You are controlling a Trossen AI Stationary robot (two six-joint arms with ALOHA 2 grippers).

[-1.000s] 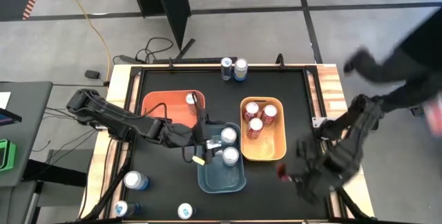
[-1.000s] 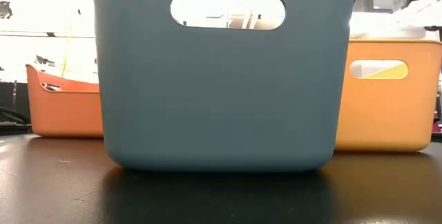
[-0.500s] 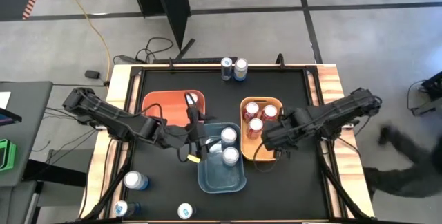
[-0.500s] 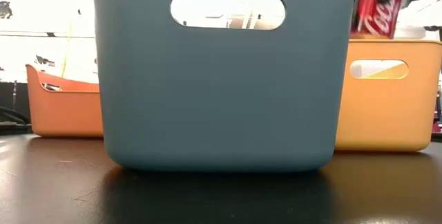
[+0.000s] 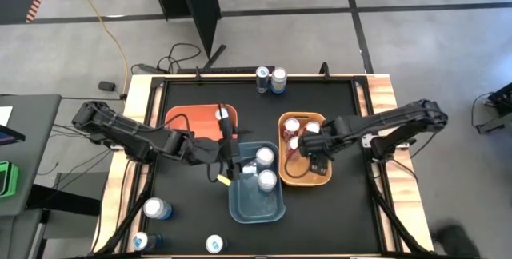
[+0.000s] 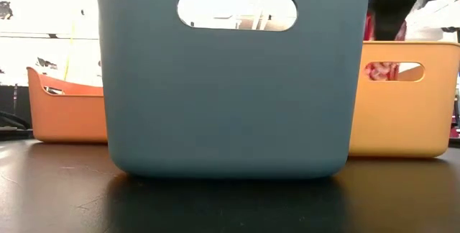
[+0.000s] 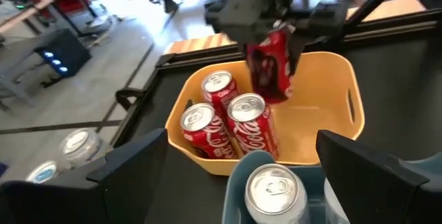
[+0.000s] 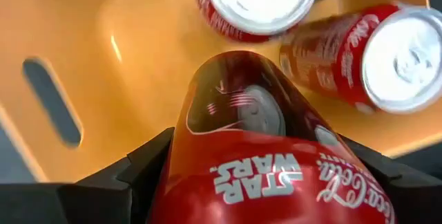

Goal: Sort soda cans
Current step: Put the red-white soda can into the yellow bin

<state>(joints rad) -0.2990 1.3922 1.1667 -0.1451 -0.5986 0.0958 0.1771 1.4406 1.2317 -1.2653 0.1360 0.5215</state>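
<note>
My right gripper (image 5: pixel 314 149) hangs over the yellow bin (image 5: pixel 323 173), shut on a red soda can (image 7: pixel 271 68) whose lower end dips inside the bin. Three more red cans (image 7: pixel 231 120) stand at that bin's far end. My left gripper (image 5: pixel 226 160) hovers open by the blue bin's (image 5: pixel 256 203) left rim, with nothing between its fingers. That blue bin holds two silver-topped cans (image 5: pixel 266 169). One can (image 5: pixel 222 115) stands in the orange bin (image 5: pixel 188 121). My right gripper pinches the red can's side wall (image 8: pixel 207 175) between its two fingers, at the can's upper part. The fingers come from above and point down. The can hangs below them, slightly tilted, its hollow bottom end (image 8: pixel 238 106) downward and clear of the bin floor.
Two cans (image 5: pixel 270 79) stand at the table's far edge. Three more (image 5: pixel 156 209) stand near the front left corner. In the low view the blue bin's wall (image 6: pixel 230 111) fills the middle and hides the table behind it.
My right gripper has carried the red can from the table's near right part toward the far edge and left, over the yellow bin. It has sunk until the can shows red through the bin's handle hole. The wrist has also rolled.
</note>
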